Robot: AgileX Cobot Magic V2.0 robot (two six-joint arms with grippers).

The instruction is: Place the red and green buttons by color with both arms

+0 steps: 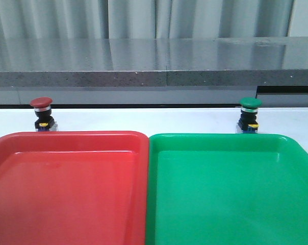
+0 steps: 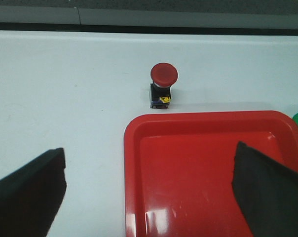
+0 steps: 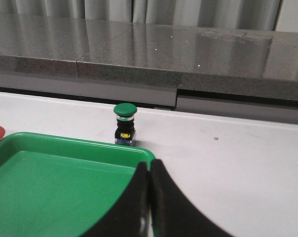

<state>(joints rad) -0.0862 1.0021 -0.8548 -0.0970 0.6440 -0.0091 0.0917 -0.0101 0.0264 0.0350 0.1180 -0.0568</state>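
Observation:
The red button [image 1: 42, 113] stands upright on the white table just behind the red tray [image 1: 67, 189]. The green button [image 1: 249, 115] stands upright just behind the green tray [image 1: 230, 194]. No arm shows in the front view. In the left wrist view my left gripper [image 2: 150, 185] is open wide over the red tray's [image 2: 208, 173] far left corner, with the red button [image 2: 163, 90] well ahead and apart. In the right wrist view my right gripper [image 3: 150, 170] is shut and empty above the green tray's [image 3: 55, 182] corner, short of the green button [image 3: 125, 123].
A grey stone-like ledge [image 1: 154, 64] runs along the table's far edge, with a curtain behind it. The two trays sit side by side, touching at the middle. White table surface [image 3: 238, 163] lies right of the green tray.

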